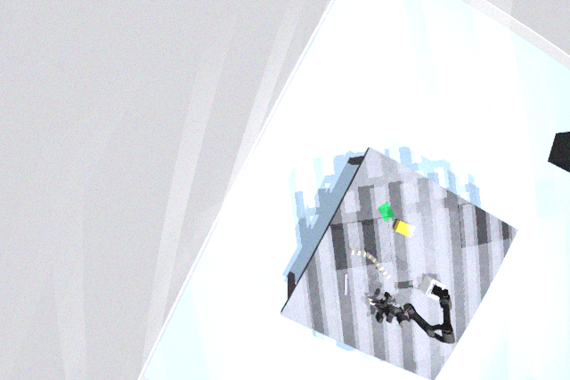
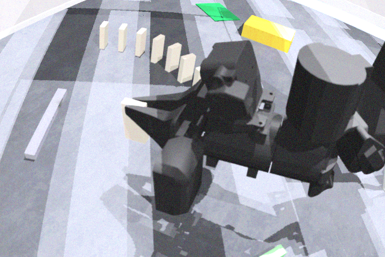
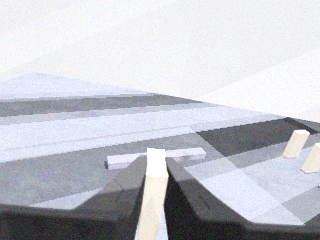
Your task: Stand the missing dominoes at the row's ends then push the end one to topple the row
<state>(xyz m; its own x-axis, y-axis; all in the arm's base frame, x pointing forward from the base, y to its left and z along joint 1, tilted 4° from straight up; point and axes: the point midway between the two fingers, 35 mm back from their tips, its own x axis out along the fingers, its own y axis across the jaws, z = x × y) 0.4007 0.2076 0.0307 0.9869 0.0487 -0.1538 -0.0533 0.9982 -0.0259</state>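
Hand [image 1: 370,301] [image 2: 135,105] [image 3: 154,163] nearly closed, gripping one cream domino [image 1: 370,301] [image 2: 134,124] [image 3: 154,200]; domino upright, apart from the curved row [image 1: 371,259] [image 2: 157,49]; white bar [image 1: 346,284] [image 2: 46,123] [image 3: 190,154] lies on the row's near side, apart from it

In the exterior view, the gripper [image 2: 136,106] covers part of the held domino [image 2: 135,126], and its body hides the near end of the domino row [image 2: 157,49]. At four o'clock in the wrist view, a standing domino [image 3: 312,159] is cut by the edge. In the top view, the row's dominoes [image 1: 368,256] are too small to count surely.
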